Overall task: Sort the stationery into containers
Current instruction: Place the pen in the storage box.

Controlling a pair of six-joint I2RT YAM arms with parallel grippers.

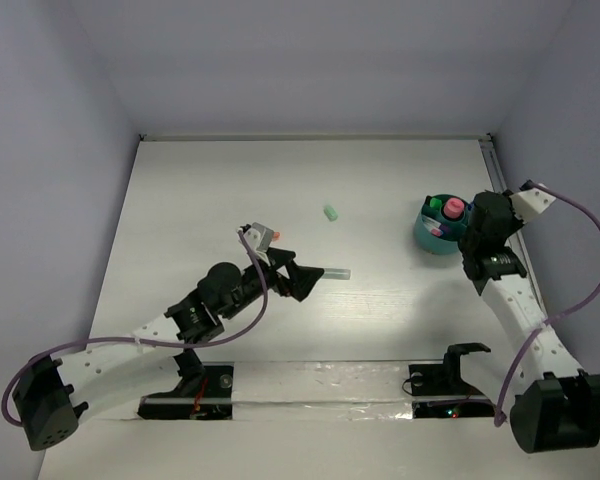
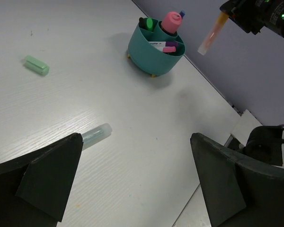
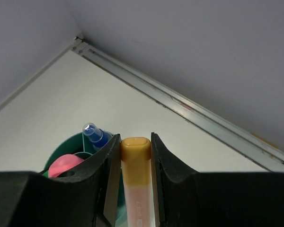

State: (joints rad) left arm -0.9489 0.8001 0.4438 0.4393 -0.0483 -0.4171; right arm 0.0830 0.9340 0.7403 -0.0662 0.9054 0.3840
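Observation:
The round teal tub (image 1: 435, 238) stands at the right, with a pink-capped tube (image 2: 171, 21), a green marker and a blue-capped pen (image 3: 94, 134) in its compartments. My right gripper (image 3: 135, 139) is shut on a salmon marker with an orange cap (image 3: 136, 161). It holds the marker in the air just beside the tub's (image 2: 154, 54) right rim; the marker (image 2: 209, 37) points down. My left gripper (image 2: 136, 142) is open and empty, well above the table. A pale clear tube (image 2: 97, 134) lies by its left finger (image 2: 47, 175). A pale-green marker (image 2: 36, 65) lies farther back.
The table's back right edge has a metal rail (image 3: 189, 109) against the purple wall, close behind the tub. The right arm (image 1: 515, 300) curves along the right side. The pale clear tube (image 1: 337, 272) and the pale-green marker (image 1: 331, 213) lie mid-table.

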